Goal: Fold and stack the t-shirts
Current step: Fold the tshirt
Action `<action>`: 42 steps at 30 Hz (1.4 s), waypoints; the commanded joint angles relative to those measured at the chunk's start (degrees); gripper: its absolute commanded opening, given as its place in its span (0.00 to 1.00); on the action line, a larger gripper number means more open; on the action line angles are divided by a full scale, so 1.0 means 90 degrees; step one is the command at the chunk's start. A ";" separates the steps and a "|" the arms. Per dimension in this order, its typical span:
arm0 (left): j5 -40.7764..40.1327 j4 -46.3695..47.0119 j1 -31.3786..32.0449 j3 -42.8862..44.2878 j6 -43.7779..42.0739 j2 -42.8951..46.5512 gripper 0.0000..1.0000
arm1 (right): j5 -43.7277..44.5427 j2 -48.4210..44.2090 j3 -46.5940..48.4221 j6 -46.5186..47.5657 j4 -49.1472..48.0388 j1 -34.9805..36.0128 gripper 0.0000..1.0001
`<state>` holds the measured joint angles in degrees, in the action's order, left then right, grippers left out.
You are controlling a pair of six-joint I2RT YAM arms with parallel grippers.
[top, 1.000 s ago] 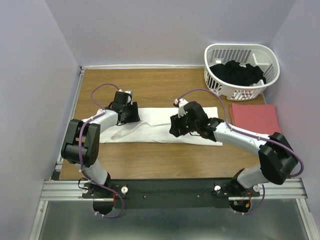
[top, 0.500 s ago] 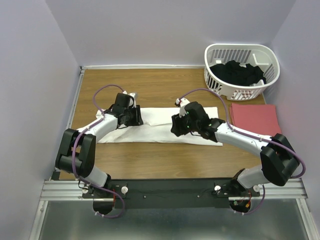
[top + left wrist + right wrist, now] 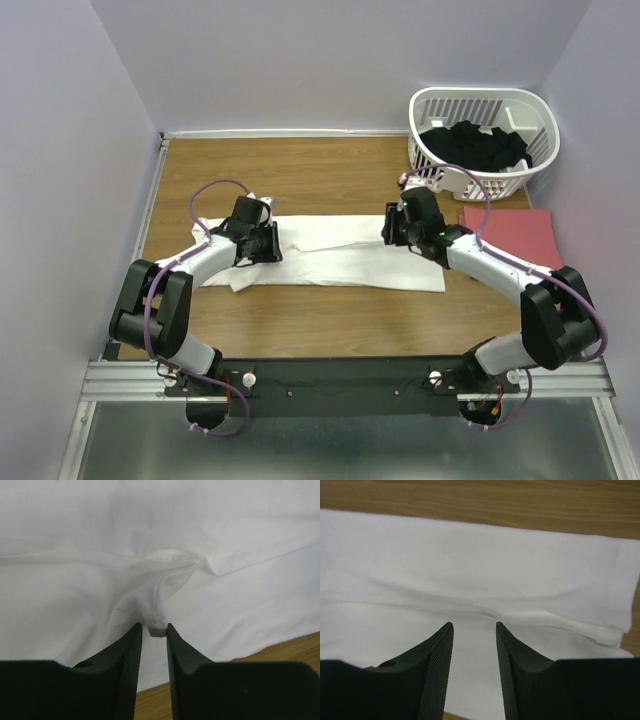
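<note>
The white t-shirt lies as a long folded strip across the middle of the wooden table. My left gripper is at its left part, and in the left wrist view the left gripper has its tips pinched on a raised pucker of the white t-shirt. My right gripper hovers over the strip's right part, near the far edge. In the right wrist view the right gripper is open, with only flat white t-shirt beneath. The salmon-red t-shirt lies folded at the right.
A white slatted basket holding black clothes stands at the back right, just behind the salmon-red t-shirt. Bare wood lies behind the strip. Pale walls enclose the table on three sides.
My right gripper moved from the strip's middle to its right far part. My left gripper's jaws closed on a fold, and the strip's left end has bunched up.
</note>
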<state>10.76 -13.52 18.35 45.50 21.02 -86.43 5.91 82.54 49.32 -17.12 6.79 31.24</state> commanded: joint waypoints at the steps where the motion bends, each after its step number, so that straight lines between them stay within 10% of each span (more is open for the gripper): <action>1: -0.0171 -0.0002 0.0032 -0.0016 -0.0001 0.0102 0.29 | 0.0427 0.0203 0.0106 -0.0412 0.0125 -0.0618 0.46; 12: 0.0161 -0.0138 0.0051 -0.0523 0.0067 0.0697 0.20 | 0.0867 0.1346 0.0087 -0.0880 -0.0109 -0.1343 0.29; 27: 0.0425 -0.0421 0.0051 -0.0270 0.0380 0.1332 0.20 | 0.1033 0.0223 -0.0861 -0.1290 0.0144 -0.1616 0.25; 42: -0.1382 -0.0179 -0.1354 0.1058 0.0604 0.0571 0.59 | -0.1308 0.0007 -0.0432 -0.1828 -0.0148 -0.3315 0.30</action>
<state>3.33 -16.73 10.11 53.19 25.96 -77.58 3.42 81.82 43.16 -31.94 7.16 2.98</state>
